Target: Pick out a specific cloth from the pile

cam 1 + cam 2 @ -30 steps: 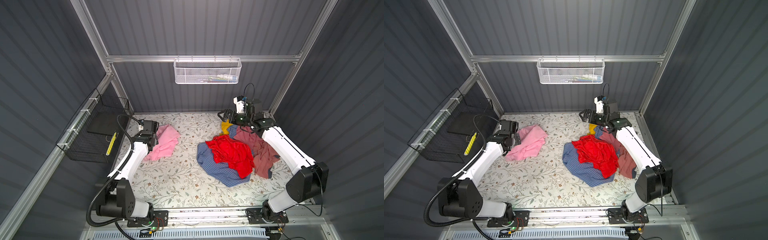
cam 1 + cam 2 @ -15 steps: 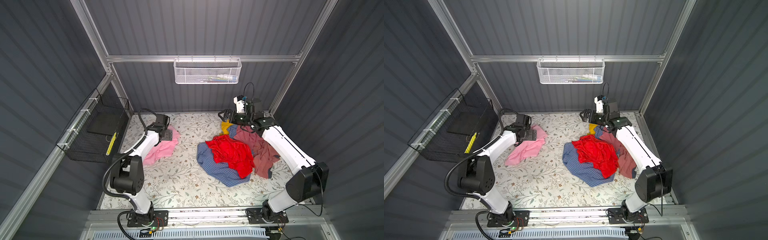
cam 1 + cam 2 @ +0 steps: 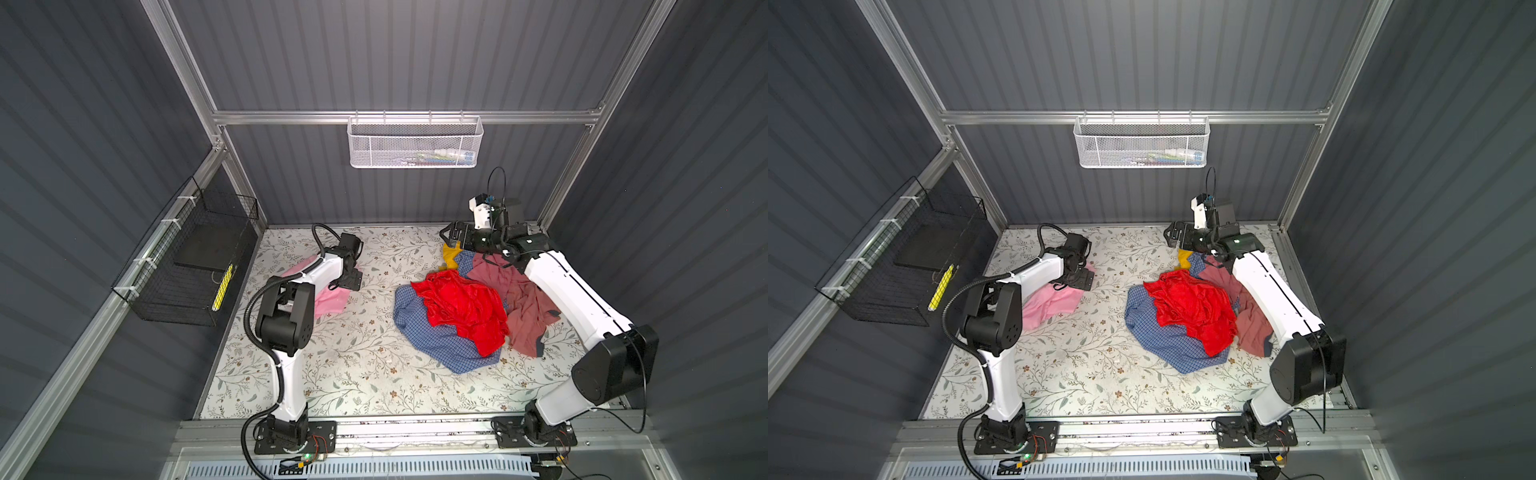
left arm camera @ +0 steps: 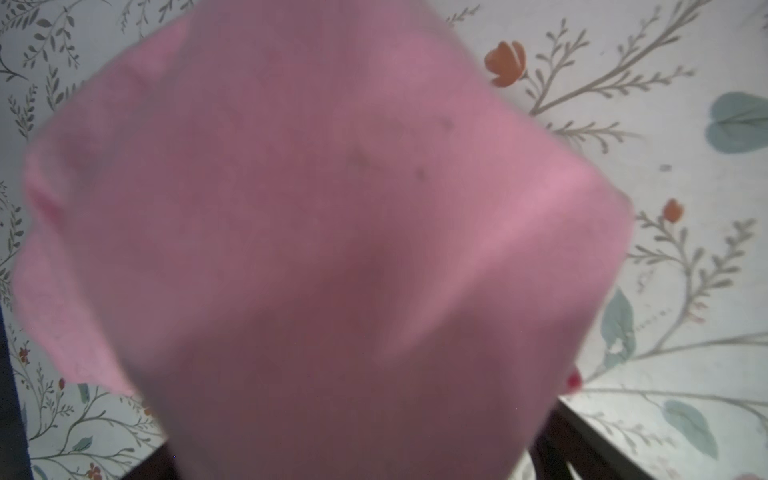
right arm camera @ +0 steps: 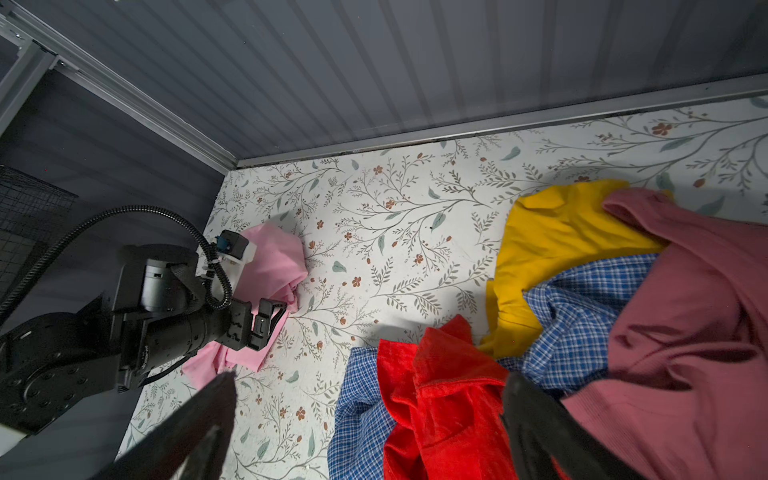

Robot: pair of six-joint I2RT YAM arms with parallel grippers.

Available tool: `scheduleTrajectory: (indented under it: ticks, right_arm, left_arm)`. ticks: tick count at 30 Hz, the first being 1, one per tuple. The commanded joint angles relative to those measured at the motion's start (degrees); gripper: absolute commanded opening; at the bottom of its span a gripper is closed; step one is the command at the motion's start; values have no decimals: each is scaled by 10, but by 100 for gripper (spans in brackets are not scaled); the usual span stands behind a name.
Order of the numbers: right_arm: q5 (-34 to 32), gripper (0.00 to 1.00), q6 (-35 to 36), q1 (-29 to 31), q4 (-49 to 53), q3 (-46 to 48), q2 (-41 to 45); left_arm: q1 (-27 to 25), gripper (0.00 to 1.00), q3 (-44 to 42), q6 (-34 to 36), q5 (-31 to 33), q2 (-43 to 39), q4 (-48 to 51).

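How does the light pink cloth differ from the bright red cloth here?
Colour: the pink cloth is pale, the red cloth vivid. Place: the pink cloth lies alone on the left; the red cloth tops the pile, over the blue checked cloth. Shape: the pink cloth lies fairly flat; the red cloth is bunched up. Both are plain, unpatterned fabric.

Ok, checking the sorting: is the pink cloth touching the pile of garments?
No, in a top view the pink cloth lies apart from the pile, bare floral table between them.

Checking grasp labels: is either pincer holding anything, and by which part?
Nothing is held: the left pincer stands open over the pink cloth, the right pincer open beside the pile.
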State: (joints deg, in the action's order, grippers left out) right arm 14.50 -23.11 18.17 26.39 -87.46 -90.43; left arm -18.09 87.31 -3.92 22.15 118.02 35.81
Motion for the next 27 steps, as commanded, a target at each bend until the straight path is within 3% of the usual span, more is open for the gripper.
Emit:
scheduleTrajectory:
  ticks: [1,5,9,11,16,23,27]
  right_arm:
    - [-15,99,8,4,16,-15,4]
    - [-16,99,8,4,18,-14,3]
    - [-17,99,7,3,19,-14,1]
    - [-18,99,9,3,19,-14,2]
    - [-19,99,11,4,21,-11,4]
    - [-25,99,13,3,18,1,12]
    - [-26,99,13,3,17,5,14]
  left_arm:
    - [-4,100,23,7,37,32,52]
    - [-4,100,23,3,42,54,59]
    - [-4,92,12,8,19,63,53]
    - [-4,82,6,11,7,67,48]
    - [-2,44,0,20,-23,69,37]
    - [5,1,-4,34,-73,43,8]
    - [4,0,-8,68,-76,6,-20]
